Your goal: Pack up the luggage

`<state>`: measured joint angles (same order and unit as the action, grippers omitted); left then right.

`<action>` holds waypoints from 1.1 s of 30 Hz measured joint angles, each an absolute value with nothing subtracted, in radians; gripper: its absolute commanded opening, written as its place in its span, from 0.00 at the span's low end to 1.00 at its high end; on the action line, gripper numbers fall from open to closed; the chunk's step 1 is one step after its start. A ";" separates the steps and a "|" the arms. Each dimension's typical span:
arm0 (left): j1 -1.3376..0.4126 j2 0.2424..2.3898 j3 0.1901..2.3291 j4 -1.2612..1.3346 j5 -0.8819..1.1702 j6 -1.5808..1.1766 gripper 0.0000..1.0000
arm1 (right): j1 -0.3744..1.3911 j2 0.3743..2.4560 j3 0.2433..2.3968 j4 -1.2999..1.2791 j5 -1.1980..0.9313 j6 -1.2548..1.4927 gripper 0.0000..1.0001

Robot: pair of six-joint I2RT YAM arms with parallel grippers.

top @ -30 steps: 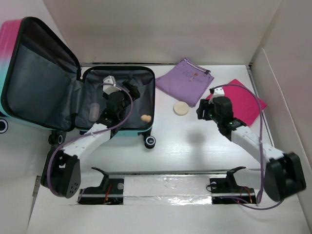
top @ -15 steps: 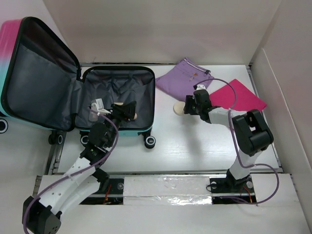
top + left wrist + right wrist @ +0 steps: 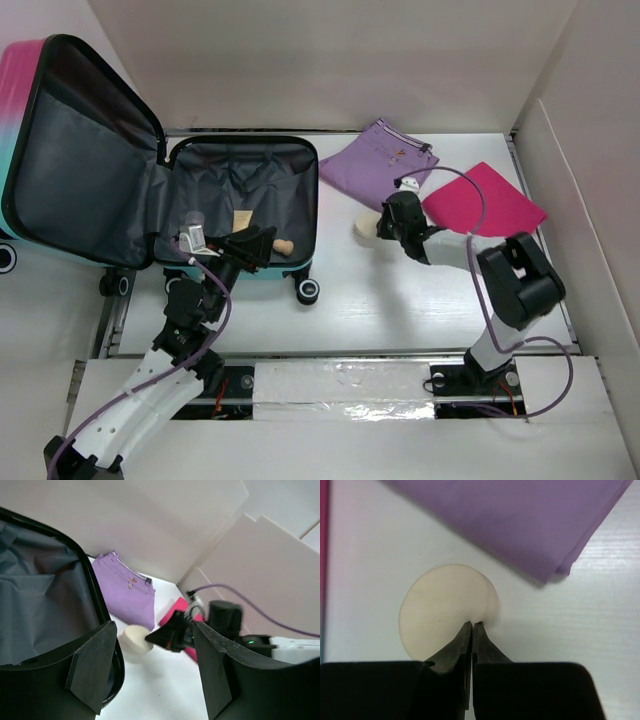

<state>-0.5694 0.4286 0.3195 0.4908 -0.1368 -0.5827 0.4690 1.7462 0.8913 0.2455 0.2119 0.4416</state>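
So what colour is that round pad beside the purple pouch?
Round pad: plain pale cream, clearest in right wrist view.

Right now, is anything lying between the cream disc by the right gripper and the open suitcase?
Nothing lies on the table between the cream disc and the luggage. Only its own side wall must be cleared; the left gripper hovers at its near rim.

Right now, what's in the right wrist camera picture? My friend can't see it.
The right gripper is shut, its black tips meeting at the edge of a round cream disc on the white table. A flat purple pouch lies beyond it.
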 measured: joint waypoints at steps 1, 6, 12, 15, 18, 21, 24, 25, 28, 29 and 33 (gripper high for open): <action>-0.571 0.429 0.313 0.491 -0.131 -0.579 0.59 | 0.486 1.704 0.878 0.235 0.221 0.440 0.00; -0.575 0.438 0.301 0.498 -0.108 -0.566 0.59 | 0.584 1.469 0.907 0.217 0.239 0.409 0.00; -0.582 0.401 0.287 0.497 -0.112 -0.560 0.47 | 0.687 1.505 1.180 0.258 0.173 0.387 0.32; -0.590 0.349 0.270 0.487 -0.136 -0.558 0.43 | 0.714 1.615 1.324 0.272 0.103 0.381 0.78; -0.611 0.316 0.266 0.492 -0.163 -0.555 0.39 | 0.721 1.631 1.309 0.273 0.061 0.380 0.79; -0.623 0.359 0.266 0.504 -0.162 -0.554 0.21 | 0.689 1.562 1.205 0.266 0.052 0.374 0.58; -0.627 0.480 0.284 0.528 -0.120 -0.552 0.00 | 0.619 1.402 1.061 0.239 0.076 0.361 0.13; -0.627 0.543 0.297 0.542 -0.099 -0.548 0.00 | 0.601 1.354 1.027 0.223 0.098 0.360 0.04; -0.638 0.708 0.353 0.567 -0.038 -0.547 0.00 | 0.511 1.061 0.878 0.181 0.174 0.351 0.03; -0.658 0.765 0.376 0.574 -0.044 -0.546 0.00 | 0.488 0.970 0.852 0.167 0.199 0.343 0.05; -0.952 1.050 0.582 0.536 -0.249 -0.483 0.00 | 0.440 0.686 0.847 0.097 0.262 0.295 0.15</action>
<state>-0.9516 1.0504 0.5823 0.5358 -0.2489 -0.4828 0.4404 0.6861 0.8467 0.0971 0.2619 0.2955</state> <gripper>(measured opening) 0.003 0.123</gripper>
